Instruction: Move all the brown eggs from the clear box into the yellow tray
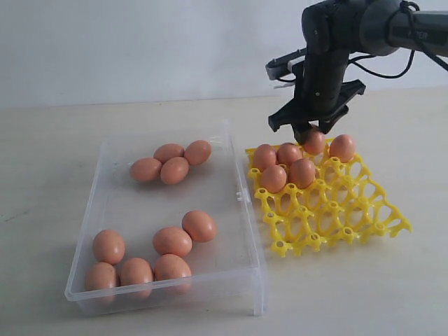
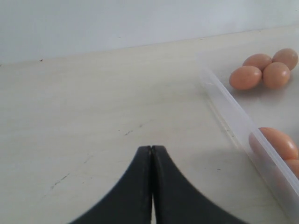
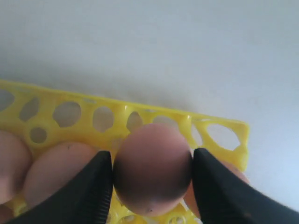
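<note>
Right pincer (image 3: 153, 157) is clamped on a brown egg (image 1: 314, 143), its two black fingers pressed against the shell's sides. It holds that egg low over the far row of the yellow tray (image 1: 336, 210), between eggs seated there; whether the shell touches a cup yet cannot be told. Left pincer (image 2: 151, 149) has its jaws together with nothing between them, above the bare table (image 2: 93, 107) just outside the wall of the clear box (image 1: 147, 203).

Five eggs sit in the tray's two far rows, and the held one would make six. Ten brown eggs (image 1: 172, 241) lie in the box: a tight cluster of four toward its far end and six loosely grouped at its near end. The job looks a little over a third done, and the tray's nearer rows are all vacant.

The eggs are smooth ovals, orange-brown and all alike, and would likely roll on the box's flat floor. The box is thin, colourless, see-through plastic with low walls and a small clasp (image 1: 241, 197) on the side facing the tray. The tray is bright yellow plastic, an openwork lattice of round cups with short round hollow posts at the junctions, which should keep each egg from rolling.
</note>
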`<move>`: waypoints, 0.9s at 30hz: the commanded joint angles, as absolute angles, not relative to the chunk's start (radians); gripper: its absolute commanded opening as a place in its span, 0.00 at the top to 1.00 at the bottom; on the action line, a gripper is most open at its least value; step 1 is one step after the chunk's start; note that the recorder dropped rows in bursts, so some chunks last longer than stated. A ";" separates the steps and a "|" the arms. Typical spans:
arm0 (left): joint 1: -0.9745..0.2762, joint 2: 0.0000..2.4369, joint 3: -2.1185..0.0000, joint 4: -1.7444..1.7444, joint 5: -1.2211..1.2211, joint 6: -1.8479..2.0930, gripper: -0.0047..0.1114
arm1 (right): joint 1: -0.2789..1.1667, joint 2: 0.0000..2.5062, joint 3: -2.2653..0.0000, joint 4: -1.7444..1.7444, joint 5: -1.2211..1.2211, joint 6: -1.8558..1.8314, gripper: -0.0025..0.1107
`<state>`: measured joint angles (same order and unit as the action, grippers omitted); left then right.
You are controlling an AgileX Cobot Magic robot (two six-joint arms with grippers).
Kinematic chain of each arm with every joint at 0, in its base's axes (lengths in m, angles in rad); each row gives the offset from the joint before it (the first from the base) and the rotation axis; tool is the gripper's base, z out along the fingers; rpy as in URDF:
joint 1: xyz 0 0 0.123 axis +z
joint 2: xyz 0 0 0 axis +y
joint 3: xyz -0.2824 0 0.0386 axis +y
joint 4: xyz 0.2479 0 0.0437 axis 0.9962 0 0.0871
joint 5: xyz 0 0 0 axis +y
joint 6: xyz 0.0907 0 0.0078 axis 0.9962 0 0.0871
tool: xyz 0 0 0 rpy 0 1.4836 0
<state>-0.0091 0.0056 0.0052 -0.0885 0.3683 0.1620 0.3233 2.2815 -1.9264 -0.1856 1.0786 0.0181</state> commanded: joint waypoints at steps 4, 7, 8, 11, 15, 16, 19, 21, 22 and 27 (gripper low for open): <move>-0.010 0.000 0.000 -0.092 0.361 0.159 0.96 | 0.321 2.222 -1.891 -0.180 1.018 0.030 0.98; -0.010 0.000 0.000 -0.092 0.361 0.159 0.96 | 0.325 2.188 -1.812 -0.185 0.937 0.056 0.98; -0.010 0.000 0.000 -0.092 0.361 0.159 0.96 | 0.325 2.170 -1.782 -0.185 0.906 0.063 0.98; -0.010 0.000 0.000 -0.092 0.361 0.159 0.96 | 0.325 2.106 -1.644 -0.193 0.749 0.103 0.98; -0.010 0.000 0.000 -0.092 0.361 0.159 0.96 | 0.325 2.009 -1.446 -0.268 0.489 0.181 0.98; -0.010 0.000 0.000 -0.092 0.361 0.159 0.96 | 0.325 1.986 -1.401 -0.299 0.429 0.215 0.98; -0.010 0.000 0.000 -0.092 0.361 0.159 0.96 | 0.323 1.943 -1.317 -0.380 0.351 0.282 0.98; -0.010 0.000 0.000 -0.092 0.361 0.159 0.96 | 0.323 1.939 -1.280 -0.394 0.328 0.288 0.98; -0.010 0.000 0.000 -0.092 0.361 0.159 0.96 | 0.323 1.939 -1.266 -0.397 0.312 0.288 0.98; -0.010 0.000 0.000 -0.092 0.361 0.159 0.96 | 0.323 1.939 -1.225 -0.404 0.253 0.288 0.98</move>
<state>-0.0091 0.0056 0.0052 -0.0885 0.3683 0.1620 0.3251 1.9499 -1.2396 -0.3832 0.2991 0.2809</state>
